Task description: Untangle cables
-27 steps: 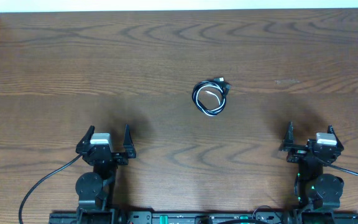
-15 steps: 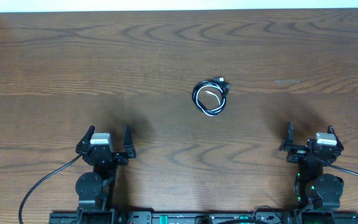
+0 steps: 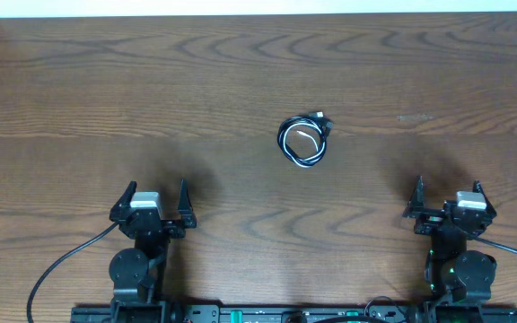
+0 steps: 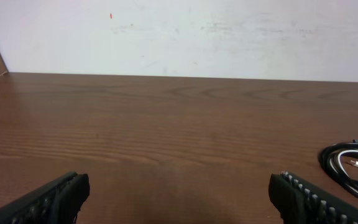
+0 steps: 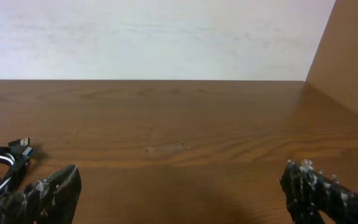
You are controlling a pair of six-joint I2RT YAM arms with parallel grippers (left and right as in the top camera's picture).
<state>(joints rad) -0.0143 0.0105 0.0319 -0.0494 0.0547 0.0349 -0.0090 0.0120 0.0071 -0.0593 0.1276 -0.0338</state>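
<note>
The dark wooden table (image 3: 151, 90) fills the overhead view, its grain running side to side, and a pale wall (image 4: 179, 31) rises beyond its far edge, straight ahead of both claws. The two arms sit at the near edge, well apart, each trailing a thick black wire (image 3: 61, 269) from beside its claw. The left claw (image 3: 158, 187) stands with its jaws spread wide and nothing between them, only bare wood ahead of it. The right claw (image 3: 448, 184) is likewise spread to its full width and holds nothing. The cables (image 3: 303, 141) lie on the table as one small round coil, touched by neither claw: ahead of both, forward and to the right of the left claw, forward and to the left of the right claw, nearer the right one. In the coil the black cable (image 3: 286, 144) loops around the outside with the white cable (image 3: 307, 136) wound inside it, and a small black plug (image 3: 321, 118) sticks out on the coil's far side, away from the claws.
</note>
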